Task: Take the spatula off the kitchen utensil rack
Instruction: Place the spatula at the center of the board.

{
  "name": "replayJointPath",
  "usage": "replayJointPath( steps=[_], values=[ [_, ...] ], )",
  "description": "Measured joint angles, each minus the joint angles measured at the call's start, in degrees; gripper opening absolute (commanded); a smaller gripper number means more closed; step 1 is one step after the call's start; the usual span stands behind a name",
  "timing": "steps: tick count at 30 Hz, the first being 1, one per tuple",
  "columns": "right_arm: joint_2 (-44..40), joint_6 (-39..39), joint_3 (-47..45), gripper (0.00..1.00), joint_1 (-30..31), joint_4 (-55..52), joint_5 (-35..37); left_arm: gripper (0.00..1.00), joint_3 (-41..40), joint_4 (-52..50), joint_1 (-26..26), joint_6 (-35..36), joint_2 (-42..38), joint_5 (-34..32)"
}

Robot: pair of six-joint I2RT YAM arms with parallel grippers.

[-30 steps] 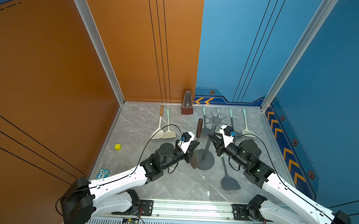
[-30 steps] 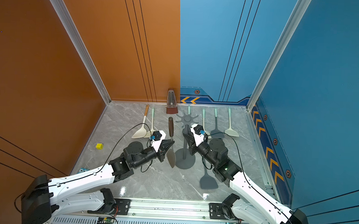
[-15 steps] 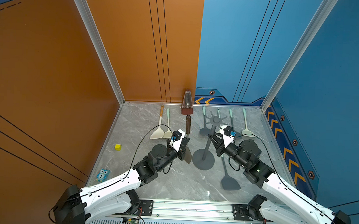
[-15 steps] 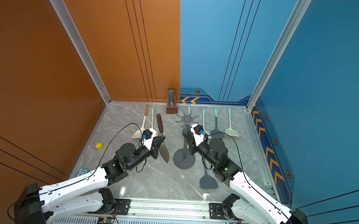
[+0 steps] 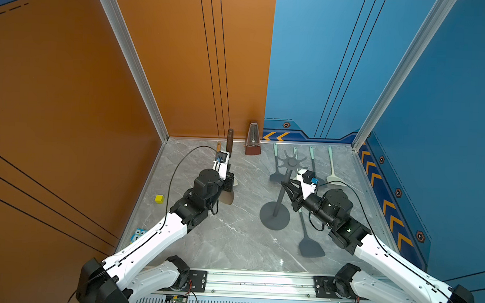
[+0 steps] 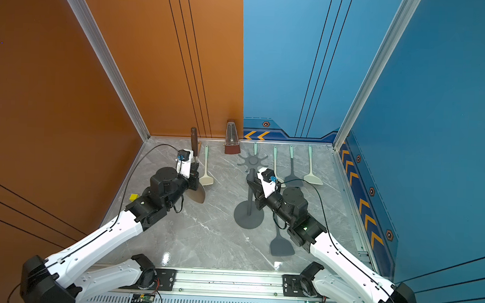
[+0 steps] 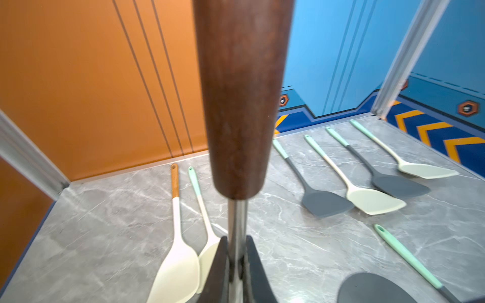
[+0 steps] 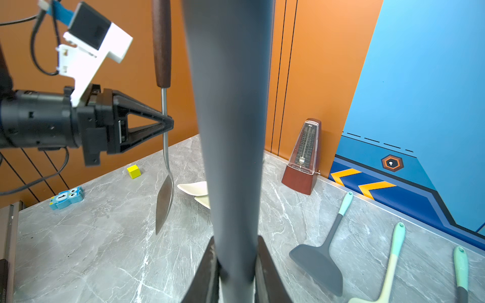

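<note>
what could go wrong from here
The left pincer grips the wooden-handled steel spatula only by its thin shank, so it may swivel or slip. Two cream spatulas lie close by; lowering it could hit them. The right pincer clamps the pole of the dark grey utensil rack; a jerk could tip it.

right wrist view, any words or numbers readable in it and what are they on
"1" on the blue owl tile.
Metronome scale: markings too small to read.
Hexagon badge: a small symbol, no legible text.
Nothing else readable.
</note>
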Motion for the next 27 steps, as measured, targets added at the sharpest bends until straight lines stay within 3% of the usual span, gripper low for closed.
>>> replayJointPath(
  steps=[8,16,27],
  values=[
    [0.0,-0.02,0.0,0.0,-0.11,0.0,-0.04,0.0,6.21,-11.37,14.75,-5.2,6.51,3.87],
    [-0.04,-0.04,0.0,0.0,-0.37,-0.02,-0.33,0.0,10.49,-17.35,19.96,-6.4,10.27,7.43],
    [-0.04,-0.04,0.0,0.0,-0.48,-0.02,-0.48,0.0,24.94,-25.79,28.28,-4.61,21.05,12.11]
  ],
)
